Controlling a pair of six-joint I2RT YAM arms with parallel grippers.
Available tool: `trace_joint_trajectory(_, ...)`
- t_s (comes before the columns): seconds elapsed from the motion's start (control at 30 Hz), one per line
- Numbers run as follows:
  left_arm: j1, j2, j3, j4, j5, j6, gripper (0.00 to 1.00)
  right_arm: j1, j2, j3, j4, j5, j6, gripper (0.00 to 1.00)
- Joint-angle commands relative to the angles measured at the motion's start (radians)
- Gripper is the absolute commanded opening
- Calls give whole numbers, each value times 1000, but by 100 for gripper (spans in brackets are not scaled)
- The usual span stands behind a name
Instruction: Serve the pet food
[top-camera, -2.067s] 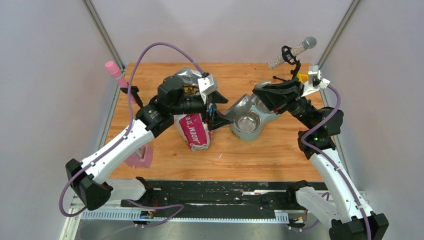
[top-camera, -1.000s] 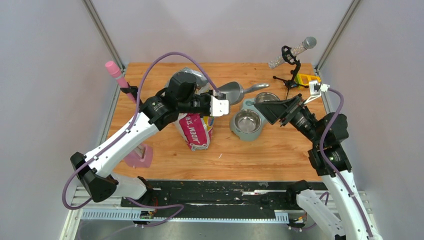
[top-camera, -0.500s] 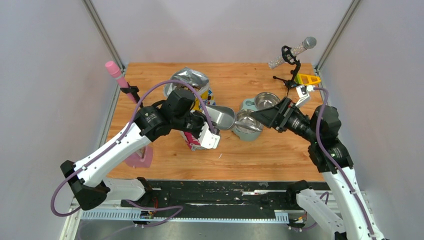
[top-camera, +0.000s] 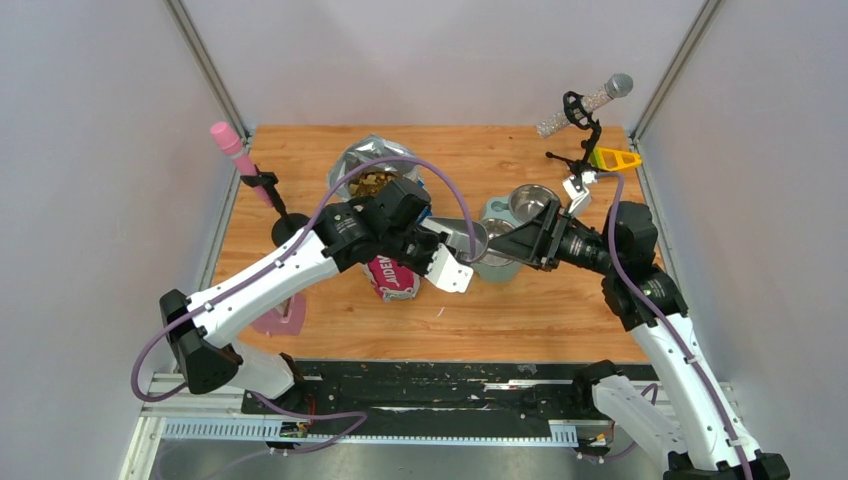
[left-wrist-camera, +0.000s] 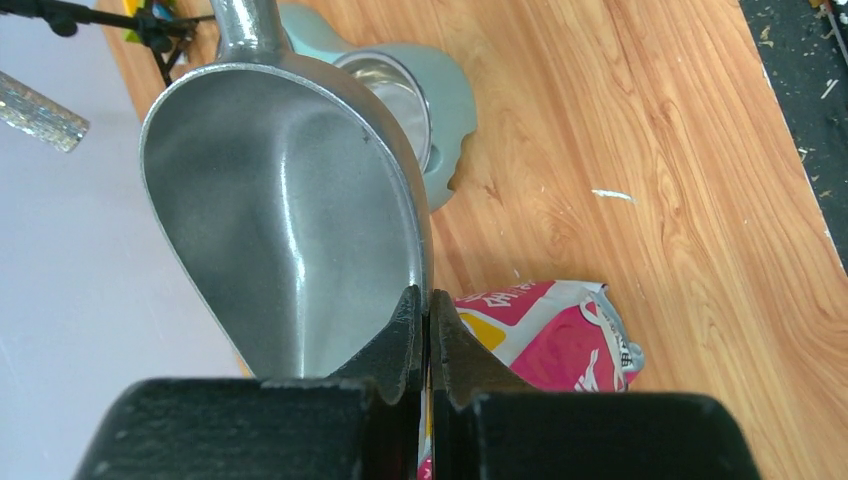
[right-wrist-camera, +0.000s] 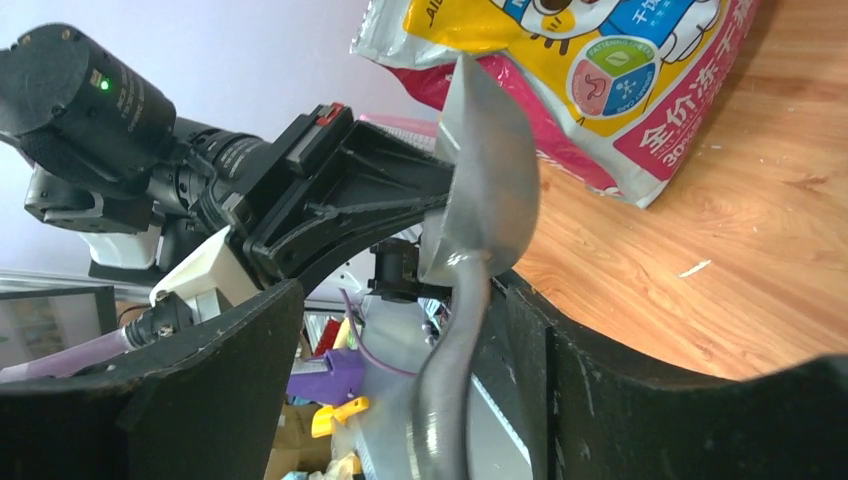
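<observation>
The left claw, carrying the scoop, has swung off the mouth of the bag, uncovering the pet food behind it. It has come down with the scoop's handle pointing at the right claw. That claw has drawn back from the bowls, then advanced. Its fingers are narrower than a second ago and now flank the handle.

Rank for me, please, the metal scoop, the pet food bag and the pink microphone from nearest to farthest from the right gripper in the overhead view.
From the right gripper:
1. Metal scoop: its handle lies between the jaws, just to the left.
2. Pet food bag: farther left, mid-scene.
3. Pink microphone: far left, rear corner.
</observation>
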Motion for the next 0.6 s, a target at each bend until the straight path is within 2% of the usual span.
trace_joint_trajectory(0.0, -9, 18, 63, 28, -19, -57, 0, 5, -2, -3, -27, -41, 8, 71)
trace_joint_trajectory(0.13, -11, 32, 72, 31, -25, -71, 0, 5, -6, -3, -62, -24, -4, 61)
trace_joint_trajectory(0.27, -11, 40, 74, 36, -26, -84, 0, 5, -7, 6, -86, -17, -18, 59)
trace_joint_trajectory(0.43, -13, 39, 70, 28, -18, -71, 0, 5, -1, 19, -113, 22, -49, 40)
trace_joint_trajectory(0.5, -14, 37, 69, 15, -5, -58, 0, 5, 3, 23, -117, 38, -54, 39)
trace_joint_trajectory(0.57, -15, 30, 67, 5, 8, -46, 0, 4, 12, 25, -118, 40, -56, 42)
